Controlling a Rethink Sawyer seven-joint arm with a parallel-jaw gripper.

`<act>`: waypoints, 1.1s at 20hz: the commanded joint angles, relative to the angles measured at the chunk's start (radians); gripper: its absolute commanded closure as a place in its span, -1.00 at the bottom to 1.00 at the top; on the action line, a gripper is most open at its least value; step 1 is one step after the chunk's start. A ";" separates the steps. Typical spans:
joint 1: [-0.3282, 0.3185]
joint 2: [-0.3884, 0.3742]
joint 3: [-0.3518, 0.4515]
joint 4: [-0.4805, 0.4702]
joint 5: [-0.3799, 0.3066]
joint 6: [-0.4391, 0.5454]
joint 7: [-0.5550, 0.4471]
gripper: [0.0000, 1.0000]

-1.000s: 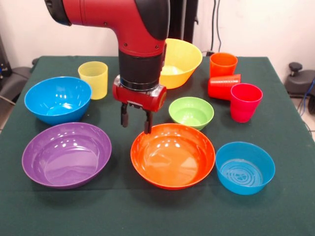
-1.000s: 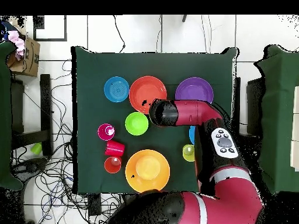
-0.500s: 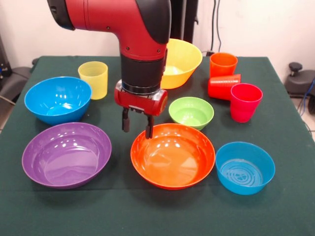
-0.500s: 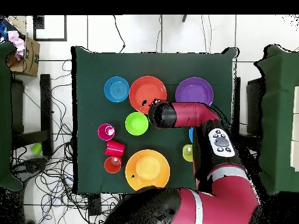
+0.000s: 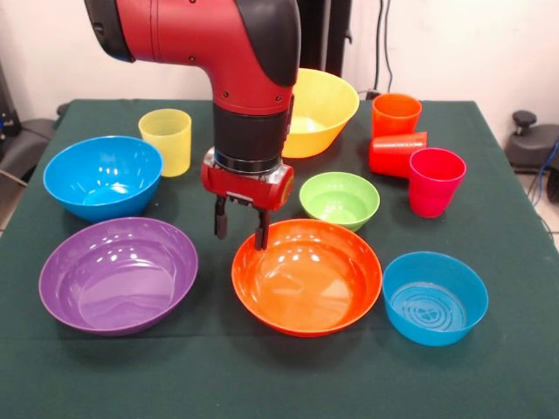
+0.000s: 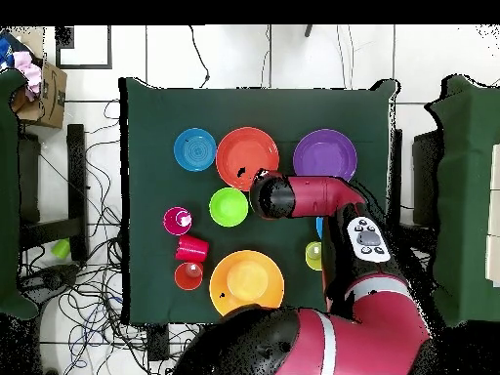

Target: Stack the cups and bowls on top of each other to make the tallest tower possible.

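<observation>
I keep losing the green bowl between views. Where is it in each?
Front view: green bowl sits right of centre, behind the orange-red bowl.
Overhead view: green bowl sits left of centre, just below the orange-red bowl.
Shared landmark: the orange-red bowl beside it.

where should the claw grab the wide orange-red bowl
By the rim, coming straight down. The orange-red bowl sits upright, too wide to span, so one finger goes inside the thin wall and one outside. The open claw hangs at its far-left rim, clear of the green bowl.
</observation>
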 commanded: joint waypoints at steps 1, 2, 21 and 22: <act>0.028 0.063 0.018 0.016 -0.004 -0.041 0.066 -1.00; 0.027 0.063 0.018 0.018 -0.004 -0.040 0.064 -1.00; 0.052 0.078 0.010 0.001 0.009 -0.057 0.080 -1.00; 0.053 0.076 0.008 0.003 0.009 -0.059 0.081 -1.00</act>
